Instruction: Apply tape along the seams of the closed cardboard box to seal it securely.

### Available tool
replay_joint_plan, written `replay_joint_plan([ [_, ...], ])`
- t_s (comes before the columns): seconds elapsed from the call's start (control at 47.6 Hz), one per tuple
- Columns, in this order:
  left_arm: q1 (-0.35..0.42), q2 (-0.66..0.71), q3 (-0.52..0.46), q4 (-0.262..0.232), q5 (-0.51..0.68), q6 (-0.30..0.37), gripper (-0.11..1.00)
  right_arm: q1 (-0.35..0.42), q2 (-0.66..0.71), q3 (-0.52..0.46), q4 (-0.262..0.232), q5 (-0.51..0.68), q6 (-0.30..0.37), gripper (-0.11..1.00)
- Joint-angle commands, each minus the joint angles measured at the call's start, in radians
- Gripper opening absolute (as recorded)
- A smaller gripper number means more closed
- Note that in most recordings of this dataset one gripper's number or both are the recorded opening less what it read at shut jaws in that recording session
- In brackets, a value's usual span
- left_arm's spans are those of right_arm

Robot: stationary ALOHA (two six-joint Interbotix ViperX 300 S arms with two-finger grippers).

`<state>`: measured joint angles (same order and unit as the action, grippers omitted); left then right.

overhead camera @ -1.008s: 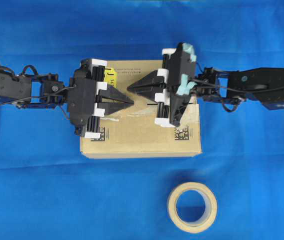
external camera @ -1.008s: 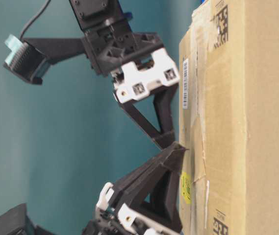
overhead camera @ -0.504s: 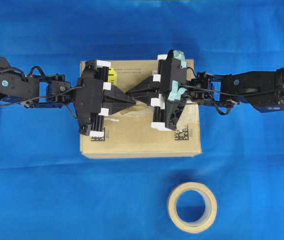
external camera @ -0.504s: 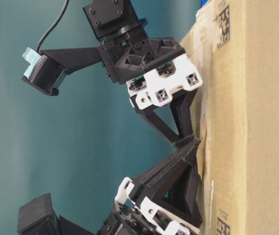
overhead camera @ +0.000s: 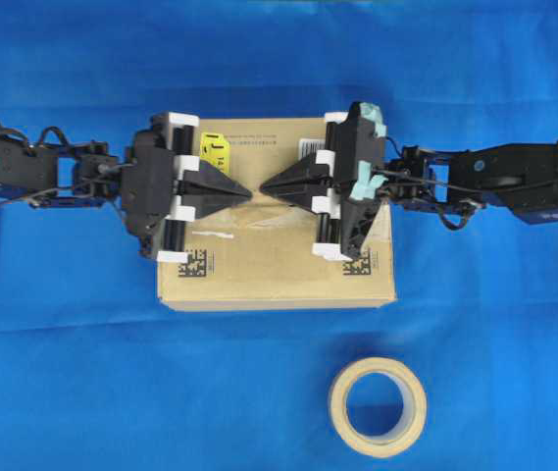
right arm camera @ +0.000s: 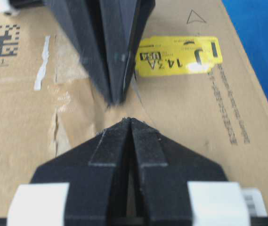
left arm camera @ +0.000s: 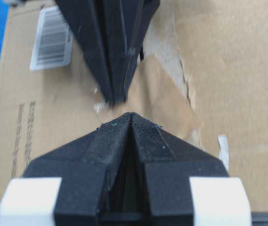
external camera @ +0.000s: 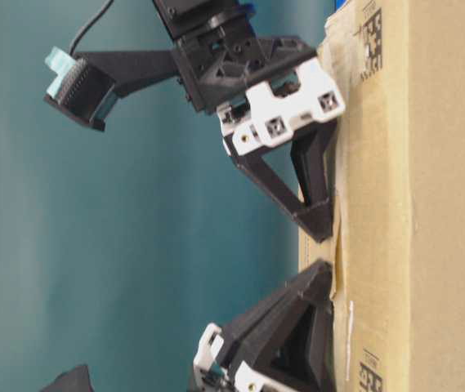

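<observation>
Here the tape (left arm camera: 159, 94), a small tan paper patch, lies flat on top of the cardboard box (overhead camera: 259, 280), directly under the narrow gap between the two pincer tips. The left pincer (overhead camera: 247, 193) points in from one side and the right pincer (overhead camera: 262, 188) from the other, nose to nose, near but apart, low over the lid. Both are clenched, their black wedge fingers pressed together with nothing between them. The patch is matte and slightly darker than the board, with one rounded, uneven edge. It sits over the seams (overhead camera: 249, 218), a line edged with pale, torn residue running lengthways beneath both pincers. The box is brown, rectangular, smooth-faced; a yellow sticker (right arm camera: 178, 55) lies just behind the left pincer, a white barcode label (left arm camera: 52, 37) beside the right one, and a black-dotted code print (overhead camera: 193, 263) near the front edge. In front of the box, well clear of both pincers, a ring-shaped tape roll (overhead camera: 378, 406) rests on the blue cloth-covered table (overhead camera: 63, 373).
</observation>
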<state>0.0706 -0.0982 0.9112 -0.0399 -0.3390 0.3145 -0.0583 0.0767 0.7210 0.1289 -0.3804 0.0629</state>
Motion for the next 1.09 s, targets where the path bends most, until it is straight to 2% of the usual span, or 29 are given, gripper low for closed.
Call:
replay_joint_plan([
  [0.0,0.009,-0.029,0.012,-0.002,0.002,-0.002,0.00,0.003,-0.034,0.015,0.009,0.003,0.000,0.00],
  [0.252,0.008,-0.084,0.052,-0.002,0.002,-0.002,0.00,0.005,-0.106,0.063,0.011,0.003,0.000,0.00],
  [0.483,-0.046,-0.124,-0.014,-0.002,-0.003,0.000,0.00,0.003,-0.156,0.046,0.006,-0.009,-0.008,0.00],
  [0.651,-0.063,-0.084,-0.058,-0.002,-0.006,-0.002,0.00,0.005,-0.112,-0.009,0.002,-0.034,-0.017,-0.01],
  [0.84,-0.064,-0.023,-0.091,-0.002,-0.008,0.000,0.00,0.011,-0.021,-0.087,-0.006,-0.005,-0.017,0.00],
  [1.071,-0.066,0.014,-0.098,-0.002,-0.020,0.000,0.00,0.026,0.035,-0.129,-0.011,0.018,-0.017,0.00],
])
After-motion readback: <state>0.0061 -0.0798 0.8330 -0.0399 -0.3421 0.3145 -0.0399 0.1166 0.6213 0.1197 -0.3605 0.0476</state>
